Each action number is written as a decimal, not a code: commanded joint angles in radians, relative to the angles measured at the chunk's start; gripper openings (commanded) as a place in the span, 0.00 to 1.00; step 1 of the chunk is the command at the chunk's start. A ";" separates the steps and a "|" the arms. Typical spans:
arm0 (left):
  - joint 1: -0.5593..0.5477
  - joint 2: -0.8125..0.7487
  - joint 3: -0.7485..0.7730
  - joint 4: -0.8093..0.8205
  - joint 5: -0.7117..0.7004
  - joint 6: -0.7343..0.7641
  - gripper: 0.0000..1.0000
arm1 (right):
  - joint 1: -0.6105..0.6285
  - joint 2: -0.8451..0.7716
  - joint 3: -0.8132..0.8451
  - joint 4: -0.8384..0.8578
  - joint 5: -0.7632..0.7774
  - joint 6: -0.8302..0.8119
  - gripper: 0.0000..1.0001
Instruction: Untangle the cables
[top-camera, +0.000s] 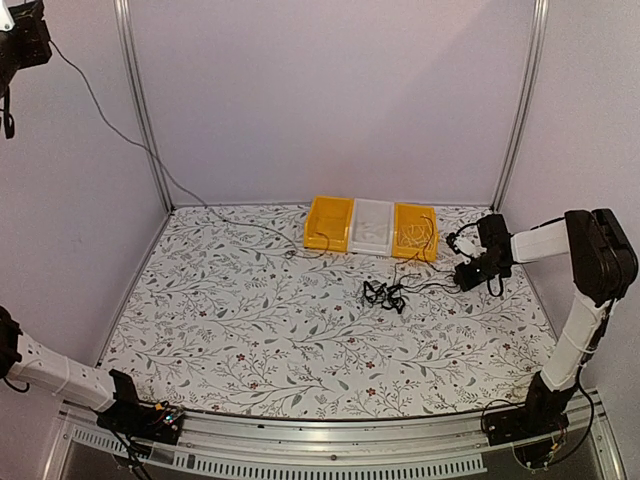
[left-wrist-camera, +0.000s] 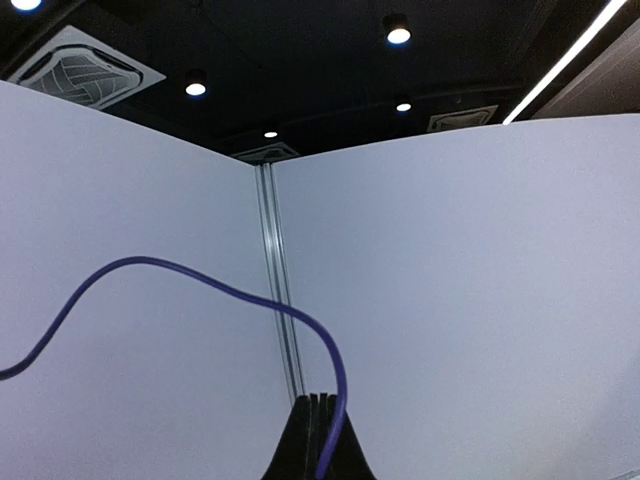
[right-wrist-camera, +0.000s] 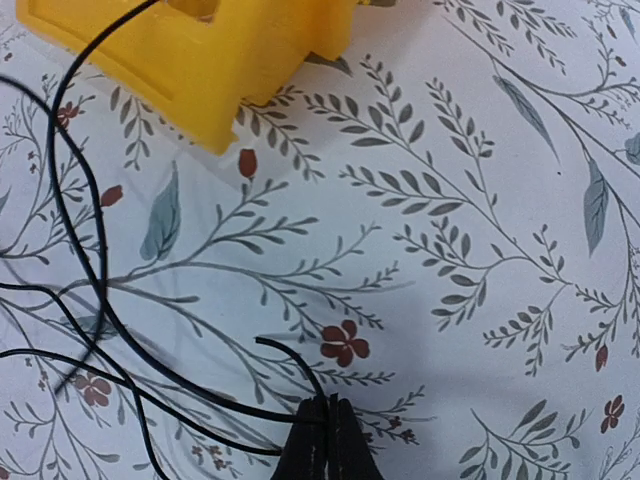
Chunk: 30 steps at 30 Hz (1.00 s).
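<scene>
My right pincer (right-wrist-camera: 322, 412) pinched 1 strand of the cables (top-camera: 385, 294). The clump lay just left of it, near the far bin (top-camera: 415, 252). I thought a hard pull could tighten the knot or drag the bin.

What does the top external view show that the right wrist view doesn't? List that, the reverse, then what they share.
Top only: the knotted cables clump, the white bin, the left arm. Right wrist only: that the right gripper has its jaws shut on a cable strand. Both: a yellow bin, the floral table cover, loose black strands.
</scene>
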 joint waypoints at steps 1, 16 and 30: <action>-0.002 0.000 0.009 0.089 -0.026 0.142 0.00 | -0.061 -0.006 -0.036 -0.043 0.090 -0.035 0.00; -0.001 0.024 -0.153 -0.191 0.125 -0.361 0.00 | -0.013 -0.219 0.136 -0.259 -0.099 -0.044 0.25; 0.014 0.111 -0.168 -0.139 0.301 -0.486 0.00 | 0.326 -0.421 0.185 -0.269 -0.229 -0.104 0.53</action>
